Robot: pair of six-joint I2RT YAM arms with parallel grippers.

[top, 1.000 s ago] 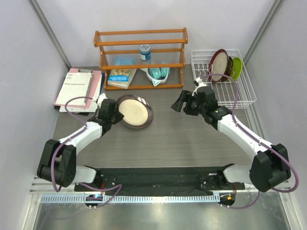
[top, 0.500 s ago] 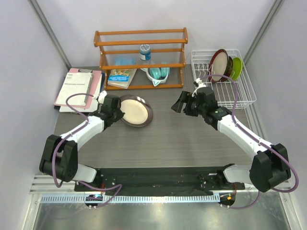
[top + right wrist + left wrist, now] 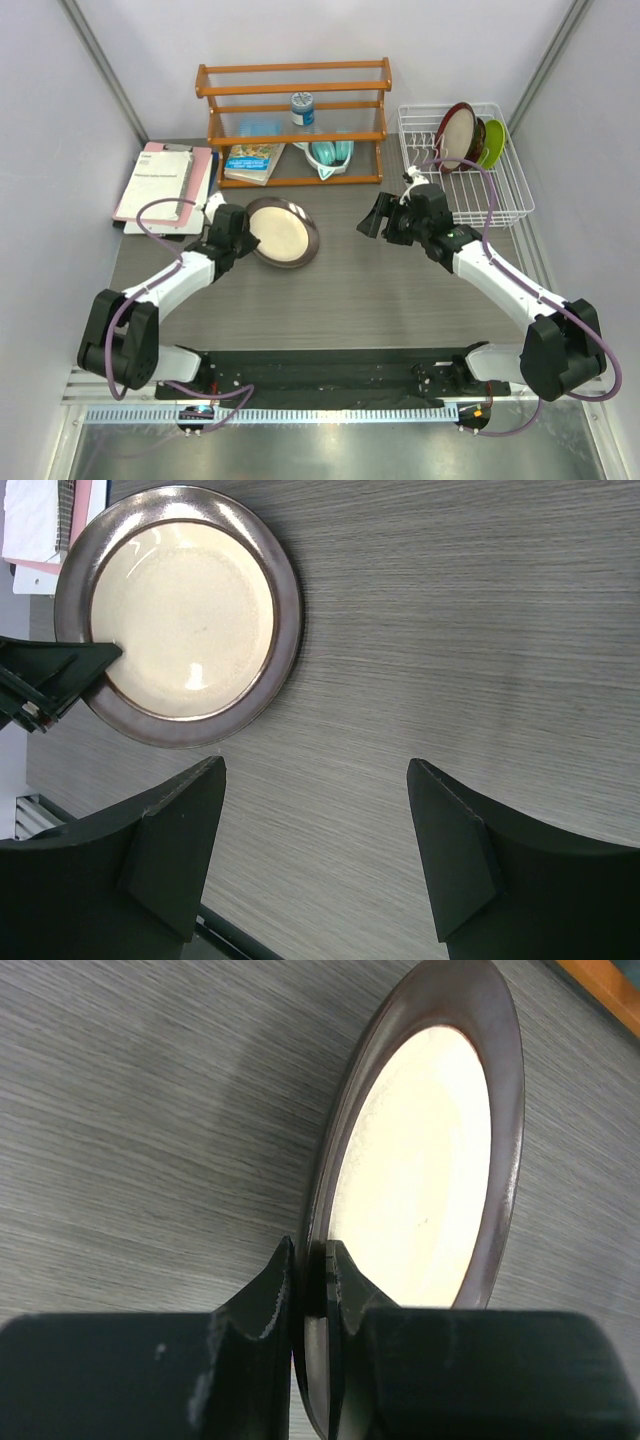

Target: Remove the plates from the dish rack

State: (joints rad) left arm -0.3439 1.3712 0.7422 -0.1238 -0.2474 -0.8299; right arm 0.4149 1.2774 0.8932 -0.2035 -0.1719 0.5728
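Table: the grey wood-grain top (image 3: 380,290) fills the middle of the top view. I judge it to be where unloaded plates belong.

Dish rack: the white wire rack (image 3: 505,195) sits at the upper right of the top view, close to the right wall.

Racked plates: the red-rimmed plate (image 3: 458,135) stands on edge at the rack's far end, kept upright by the prongs. The lime green plate (image 3: 495,140) is just to its right. Something dark sits between them, too small for me to make out.

Grey-brown plate: it (image 3: 285,232) lies face up, left of centre in the top view and well apart from the rack. It is tilted, with its left rim held up off the table.

My left gripper: it (image 3: 238,232) is nearly closed and pinches the grey-brown plate's left rim, with one finger over the cream face and one beneath. The edge is thin, hence the narrow gap. The plate reaches away from my fingers toward the upper right of the wrist view.

My right gripper: its (image 3: 375,215) jaws are wide apart and hold nothing. It hovers mid-frame between the grey-brown plate and the rack, which I judge a ready spot for fetching another plate.
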